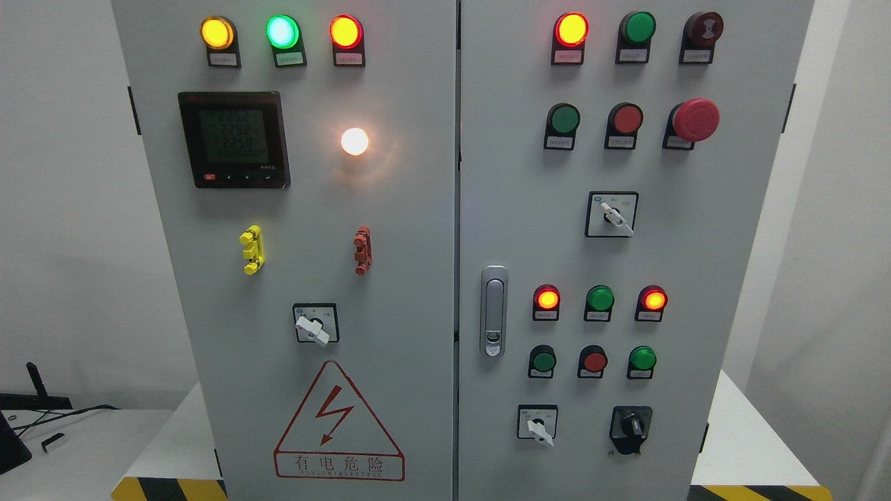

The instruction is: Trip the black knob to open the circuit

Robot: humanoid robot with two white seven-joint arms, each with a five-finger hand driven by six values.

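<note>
Neither robot hand was in view, so whether the fingers were apart or together could not be told. The black knob [631, 426] sat low on the right door of the cabinet [418, 243], in the bottom row, under a green button [642, 359] and to the right of a white-handled switch [537, 424].

The likeliest slip, judging from the layout, was a wrong target: that white switch stood just beside the knob, and an arm coming up from below could have brushed it, or nudged the buttons above. A weak grip could have slid on the small knob without turning it. The big red mushroom button [695, 120] was well apart, high on the same door, so it seemed at little risk.

Counted: one black knob; three white-handled switches, one on the left door and two on the right; one door handle [493, 311]; one meter [234, 140]; one white lamp [354, 141]; one warning triangle [339, 422]; a yellow clip [252, 249] and a red clip [362, 250].
</note>
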